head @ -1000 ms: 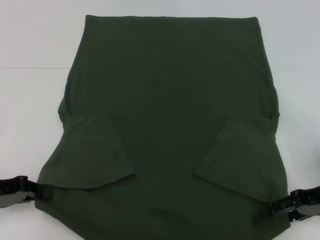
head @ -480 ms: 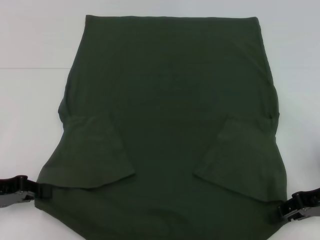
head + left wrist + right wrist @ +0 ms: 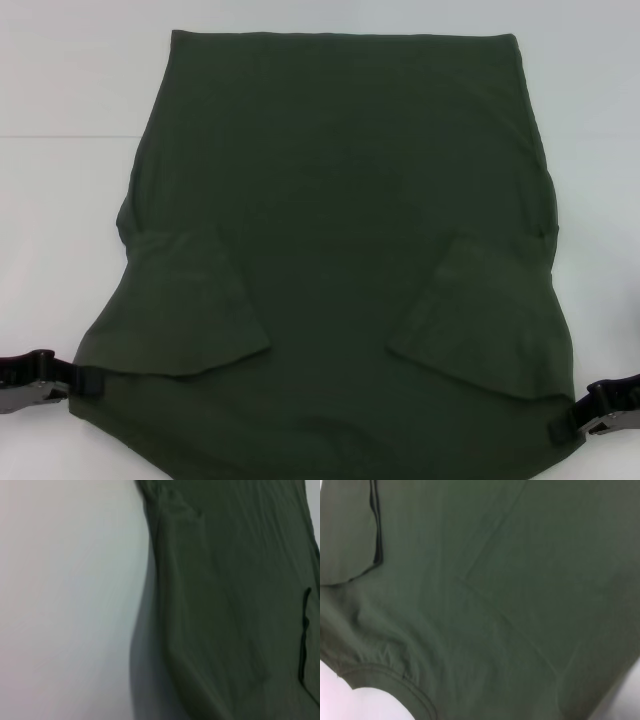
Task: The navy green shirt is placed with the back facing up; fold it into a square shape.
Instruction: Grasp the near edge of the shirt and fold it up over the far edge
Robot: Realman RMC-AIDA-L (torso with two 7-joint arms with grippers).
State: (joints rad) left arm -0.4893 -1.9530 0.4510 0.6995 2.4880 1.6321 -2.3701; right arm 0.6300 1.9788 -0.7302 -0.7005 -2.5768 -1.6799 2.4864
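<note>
Slightly outward and nearer went the right hand since earlier; the left hand pinched the shirt on the table; right's grip unclear.

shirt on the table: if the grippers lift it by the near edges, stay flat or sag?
Likely sags: the dark green shirt is thin cloth, its sleeves already folded flat onto the body. It probably drapes between the left gripper and right gripper at its near corners. Pushed, it would likely wrinkle; soft creases show in the wrist views.
</note>
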